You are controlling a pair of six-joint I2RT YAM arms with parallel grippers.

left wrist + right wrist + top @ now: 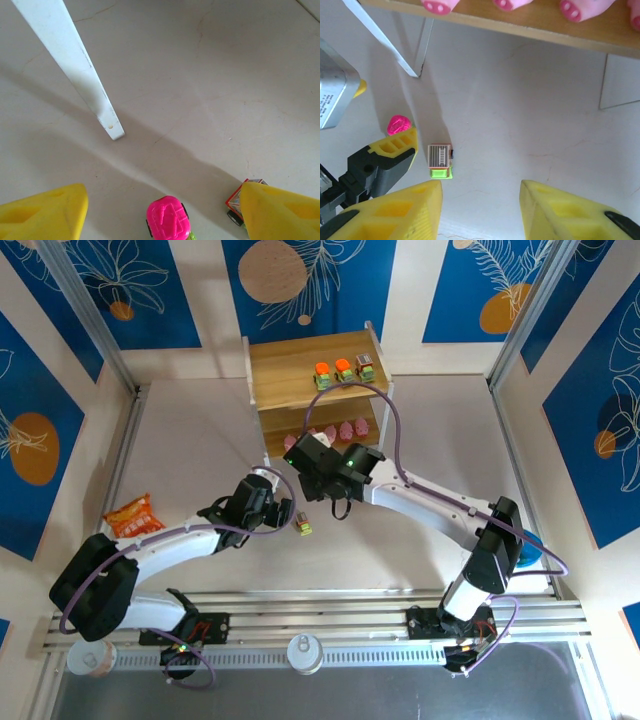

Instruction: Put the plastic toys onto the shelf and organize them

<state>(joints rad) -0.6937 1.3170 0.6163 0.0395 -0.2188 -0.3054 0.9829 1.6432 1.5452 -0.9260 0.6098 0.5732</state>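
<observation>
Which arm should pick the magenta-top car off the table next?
Left. The left claw is open and straddles the magenta-top car. The right claw hovers open, nearer the grey-top car.

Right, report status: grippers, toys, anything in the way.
Left gripper open, straddling magenta-topped car. Right gripper open, empty, before the shelf. Grey-topped car close alongside, may get bumped.

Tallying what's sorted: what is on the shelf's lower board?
Pink figurines line its front edge, at least four. The top board hides everything deeper in, and the right arm covers part of the front edge near the middle.
</observation>
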